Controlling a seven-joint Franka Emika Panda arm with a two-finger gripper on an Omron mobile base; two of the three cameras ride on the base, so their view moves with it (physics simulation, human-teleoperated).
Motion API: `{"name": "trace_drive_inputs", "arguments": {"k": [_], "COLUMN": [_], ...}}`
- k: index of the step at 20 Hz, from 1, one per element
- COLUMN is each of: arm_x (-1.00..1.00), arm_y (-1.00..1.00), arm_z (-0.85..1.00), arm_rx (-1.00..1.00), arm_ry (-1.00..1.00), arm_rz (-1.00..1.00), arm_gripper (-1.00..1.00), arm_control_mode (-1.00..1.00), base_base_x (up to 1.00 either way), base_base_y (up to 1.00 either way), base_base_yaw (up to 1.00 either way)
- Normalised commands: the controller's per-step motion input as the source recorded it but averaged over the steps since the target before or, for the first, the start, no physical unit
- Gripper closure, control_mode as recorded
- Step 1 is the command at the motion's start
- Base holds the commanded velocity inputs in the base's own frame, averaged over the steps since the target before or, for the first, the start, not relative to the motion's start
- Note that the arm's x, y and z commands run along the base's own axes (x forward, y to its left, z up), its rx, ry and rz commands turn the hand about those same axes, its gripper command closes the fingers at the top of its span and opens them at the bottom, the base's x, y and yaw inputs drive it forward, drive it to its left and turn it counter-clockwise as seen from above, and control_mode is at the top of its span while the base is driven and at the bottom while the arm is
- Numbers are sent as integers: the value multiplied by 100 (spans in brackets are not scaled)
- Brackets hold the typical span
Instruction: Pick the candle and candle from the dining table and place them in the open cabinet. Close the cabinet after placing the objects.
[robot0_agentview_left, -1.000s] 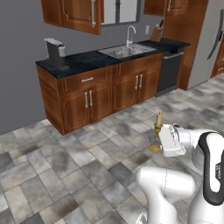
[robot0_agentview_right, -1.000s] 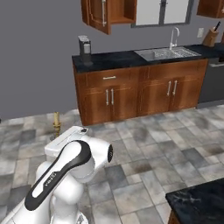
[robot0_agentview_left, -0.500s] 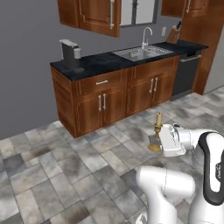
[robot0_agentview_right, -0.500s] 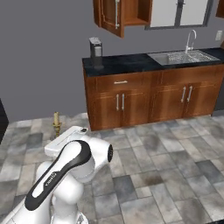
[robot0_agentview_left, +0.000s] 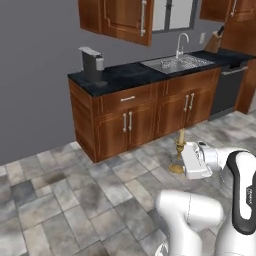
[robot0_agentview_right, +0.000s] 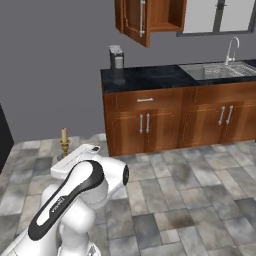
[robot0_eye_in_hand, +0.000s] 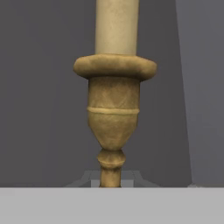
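A: The gripper (robot0_agentview_left: 180, 161) sits low over the grey tiled floor (robot0_agentview_left: 75, 200), fingertips at the stem below the thin taper candle (robot0_agentview_left: 182, 136), which stands upright on its slender brass stick.

B: From the right base view the same candle (robot0_agentview_right: 64, 136) pokes up just beside the white hand, well apart from the counter (robot0_agentview_right: 150, 75).

A: And the hand view puts it dead centre — cream candle (robot0_eye_in_hand: 117, 26) above, brass cup and drip ring below, the stem narrowing at the bottom edge between the fingertips.

B: Up on the wall is the cabinet (robot0_agentview_right: 147, 17), reddish-brown, its panelled door (robot0_agentview_right: 134, 20) swung out with the long silver bar handle (robot0_agentview_right: 142, 16) on it — the inside shows open to the right of the door.

A: In the left base view that cabinet door (robot0_agentview_left: 125, 20) hangs above the black counter top, where 1 grey appliance (robot0_agentview_left: 92, 65) stands near the left end and the sink (robot0_agentview_left: 175, 63) lies further right.
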Motion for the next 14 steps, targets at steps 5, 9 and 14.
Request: {"name": "trace_drive_inputs", "arguments": {"k": [5, 9, 14], "arm_x": [0, 0, 0], "arm_y": [0, 0, 0], "arm_z": [0, 0, 0], "arm_rx": [0, 0, 0], "arm_ry": [0, 0, 0], "arm_rz": [0, 0, 0], "arm_gripper": [100, 100, 100], "arm_control_mode": [100, 100, 100], "base_base_x": [62, 65, 65], "base_base_y": [-28, -32, -35], "base_base_yaw": [12, 12, 12]}}
